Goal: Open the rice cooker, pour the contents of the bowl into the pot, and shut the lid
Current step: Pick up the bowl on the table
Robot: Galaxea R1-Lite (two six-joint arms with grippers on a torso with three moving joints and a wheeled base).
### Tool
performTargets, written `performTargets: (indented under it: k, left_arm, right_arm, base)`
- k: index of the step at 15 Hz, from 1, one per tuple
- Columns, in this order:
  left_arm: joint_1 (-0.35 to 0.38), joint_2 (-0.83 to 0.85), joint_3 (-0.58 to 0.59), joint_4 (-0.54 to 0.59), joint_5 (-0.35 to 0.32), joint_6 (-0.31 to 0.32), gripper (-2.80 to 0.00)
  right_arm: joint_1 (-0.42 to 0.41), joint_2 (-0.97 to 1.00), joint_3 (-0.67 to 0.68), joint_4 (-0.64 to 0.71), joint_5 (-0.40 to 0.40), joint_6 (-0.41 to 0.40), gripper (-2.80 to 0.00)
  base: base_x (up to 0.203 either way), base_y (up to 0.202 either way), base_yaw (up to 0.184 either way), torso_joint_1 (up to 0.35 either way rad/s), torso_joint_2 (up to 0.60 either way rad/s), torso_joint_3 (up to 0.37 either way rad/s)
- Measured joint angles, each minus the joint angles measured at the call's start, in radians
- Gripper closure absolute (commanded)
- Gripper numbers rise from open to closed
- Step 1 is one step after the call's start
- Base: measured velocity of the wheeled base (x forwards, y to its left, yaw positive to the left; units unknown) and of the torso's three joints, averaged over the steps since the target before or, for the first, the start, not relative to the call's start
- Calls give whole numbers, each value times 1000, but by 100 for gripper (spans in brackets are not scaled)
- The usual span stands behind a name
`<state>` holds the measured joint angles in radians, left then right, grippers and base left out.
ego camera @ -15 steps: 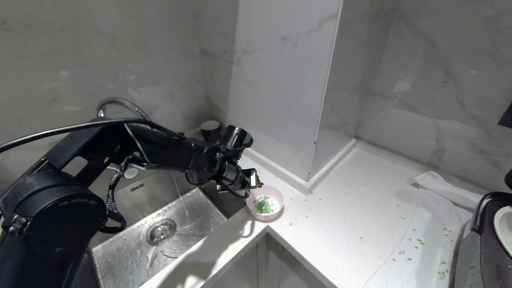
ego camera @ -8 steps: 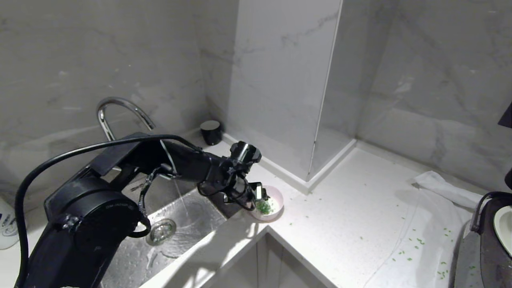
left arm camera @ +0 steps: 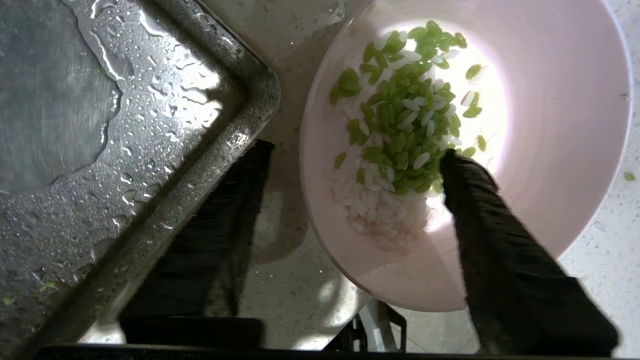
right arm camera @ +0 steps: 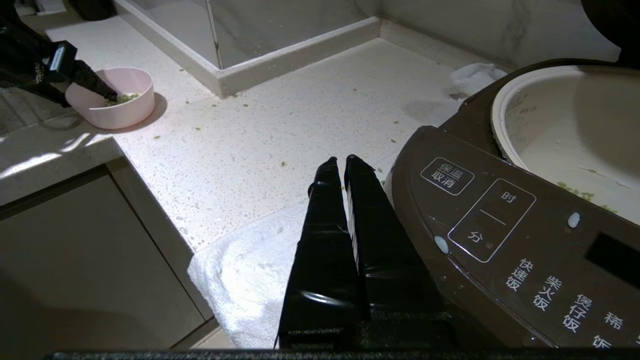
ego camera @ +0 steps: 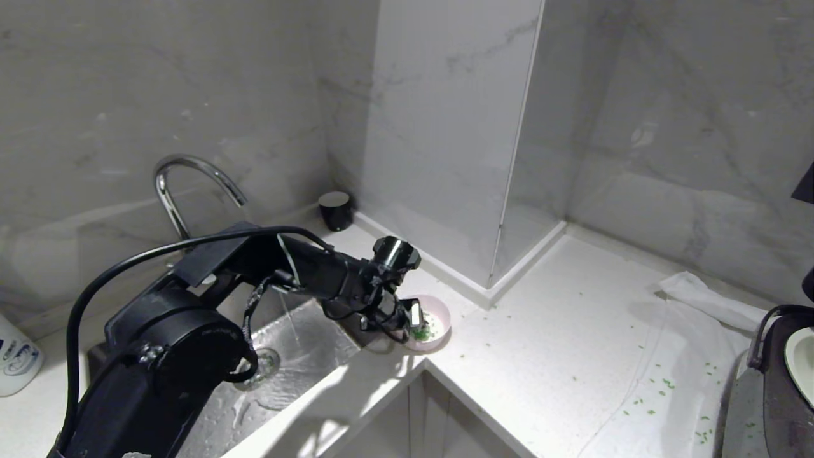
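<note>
The pale pink bowl [ego camera: 440,310] [left arm camera: 550,150] [right arm camera: 120,110] stands on the white counter beside the sink corner. Its contents [left arm camera: 400,115] are green bits over whitish grains. My left gripper [ego camera: 416,323] [left arm camera: 353,150] is open and straddles the bowl's near rim: one finger [left arm camera: 480,210] reaches inside among the grains, and the other [left arm camera: 235,200] is outside, apart from the wall. The brown rice cooker [right arm camera: 500,240] [ego camera: 779,407] sits at the far right with its off-white pot [right arm camera: 565,130] uncovered and the lid's dark edge [ego camera: 804,184] raised. My right gripper [right arm camera: 340,160] is shut, parked beside the cooker's front.
Water runs from the curved tap [ego camera: 191,172] into the steel sink [ego camera: 299,356]. A black cup [ego camera: 335,208] stands at the back by the marble column. A white towel [ego camera: 699,299] lies under the cooker, with green bits scattered on the counter [ego camera: 559,356]. A white bottle [ego camera: 16,359] stands far left.
My left arm has come down and forward. Its gripper went from above the bowl's near side to straddling the rim, with one finger now inside. The bowl has stayed in place.
</note>
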<state>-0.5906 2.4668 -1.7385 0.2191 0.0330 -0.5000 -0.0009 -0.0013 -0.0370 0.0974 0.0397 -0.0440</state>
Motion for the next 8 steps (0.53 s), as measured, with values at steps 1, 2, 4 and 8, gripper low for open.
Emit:
performTargets:
  k: [1,2,4,8]
  left_arm:
    - [0,2,0,0,-1,0,0]
    - [0,3,0,1,-1,0,0]
    - [-2,4,0,2,-1,0,0]
    - [-5,13,1,1,-2,-6,0]
  right_arm:
    - [0,0,0,0,0,0,0]
    - [0,0,0,0,0,0,0]
    - [0,0,0,0,0,0,0]
    - [0,0,0,0,0,0,0]
  base:
    - [0,0,0,0,0,0]
    - [0,0,0,0,0,0]
    - [0,0,0,0,0,0]
    - [0,0,0,0,0,0]
